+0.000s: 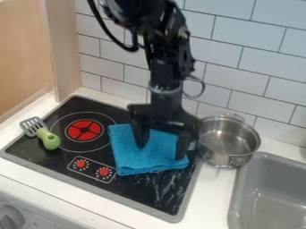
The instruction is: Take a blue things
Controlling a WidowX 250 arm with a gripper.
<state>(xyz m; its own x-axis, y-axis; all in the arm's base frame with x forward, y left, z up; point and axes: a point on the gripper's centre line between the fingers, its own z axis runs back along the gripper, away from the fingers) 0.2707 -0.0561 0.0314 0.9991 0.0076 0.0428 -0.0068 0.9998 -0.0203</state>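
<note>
One green-handled spatula lies across the left edge of the black stovetop. Toward the stovetop's right edge lies the folded blue cloth. Over it hangs the gripper, released, its two fingers spread apart; contact with the cloth cannot be told. Just beside that right edge sits a steel pot, near the back left corner of the sink.

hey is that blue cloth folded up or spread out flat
Folded: the blue cloth makes a compact, roughly square pad on the black stovetop, with stacked layers along its front edge.
</note>
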